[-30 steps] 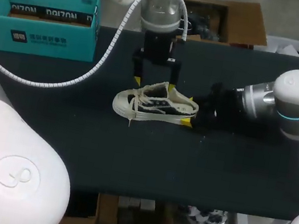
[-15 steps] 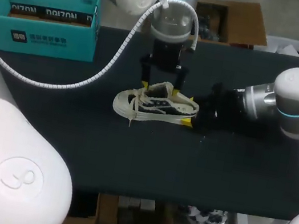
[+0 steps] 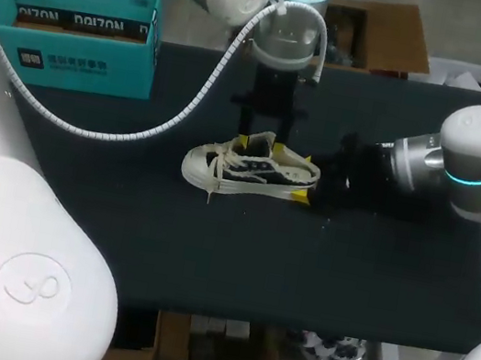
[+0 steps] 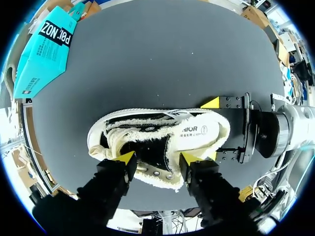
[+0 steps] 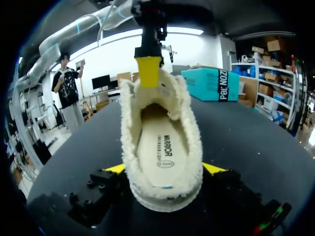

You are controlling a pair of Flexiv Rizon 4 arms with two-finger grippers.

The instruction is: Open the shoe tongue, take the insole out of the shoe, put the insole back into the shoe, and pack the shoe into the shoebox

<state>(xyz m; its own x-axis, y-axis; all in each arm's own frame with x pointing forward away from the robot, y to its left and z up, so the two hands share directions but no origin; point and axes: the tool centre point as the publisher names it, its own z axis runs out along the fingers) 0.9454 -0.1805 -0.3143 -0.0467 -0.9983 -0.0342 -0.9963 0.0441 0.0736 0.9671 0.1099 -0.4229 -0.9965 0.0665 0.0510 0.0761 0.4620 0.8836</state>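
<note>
A white low-top shoe (image 3: 250, 168) with black side panels and fleece lining lies on its sole mid-table, toe to the left. Its white insole (image 5: 160, 147) sits inside. My left gripper (image 3: 263, 145) comes straight down over the shoe's opening. In the left wrist view this gripper (image 4: 157, 158) has both yellow tips spaced around the upright tongue (image 4: 155, 150), one on each side. My right gripper (image 5: 165, 169) is shut across the shoe's heel (image 4: 216, 132), one tip on each side. The teal shoebox (image 3: 69, 43) stands at the back left.
The black tabletop (image 3: 206, 267) stretches bare in front of the shoe to the near edge. My left arm's white cable (image 3: 182, 86) hangs in an arc between the shoebox and the shoe.
My left gripper has shifted a little to the right over the shoe, and its fingers have drawn closer together around the tongue. The shoe and my right arm have stayed put.
</note>
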